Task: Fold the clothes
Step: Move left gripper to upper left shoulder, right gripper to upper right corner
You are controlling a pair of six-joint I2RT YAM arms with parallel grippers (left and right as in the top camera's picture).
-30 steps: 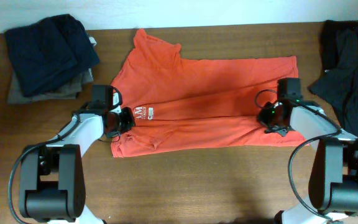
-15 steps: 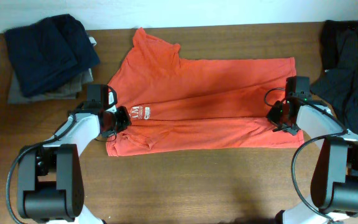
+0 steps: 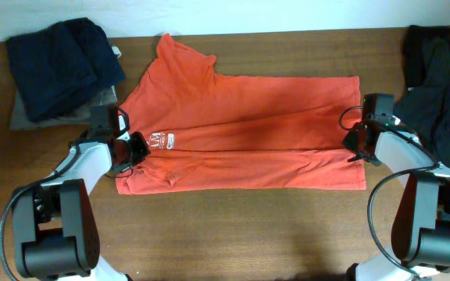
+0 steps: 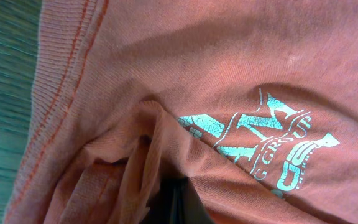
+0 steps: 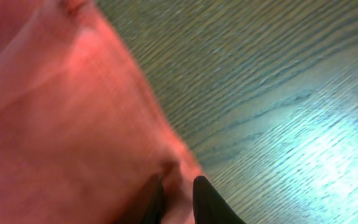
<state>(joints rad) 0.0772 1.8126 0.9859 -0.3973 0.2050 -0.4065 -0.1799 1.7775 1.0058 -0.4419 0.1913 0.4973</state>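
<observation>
Two layers of thin, limp cotton seem to lie along the near side of the desk (image 3: 233,226), where the red-orange T-shirt (image 3: 248,109) is spread wide between the arms with its near strip apparently doubled over. The left hand (image 3: 129,148) is pinched on a puckered gather of cloth just beside the white lettering (image 3: 161,140). The right hand (image 3: 355,144) is partly open by the edge at the opposite end, with no fabric gripped between its fingers (image 5: 211,200). Such cloth is light and soft, and I judge it will sag and crease wherever unsupported, so hems, seams and corners are the safest holds, both layers taken together. Farther back, folded dark clothes (image 3: 61,62) sit at the far left and a dark garment (image 3: 444,86) at the far right.
</observation>
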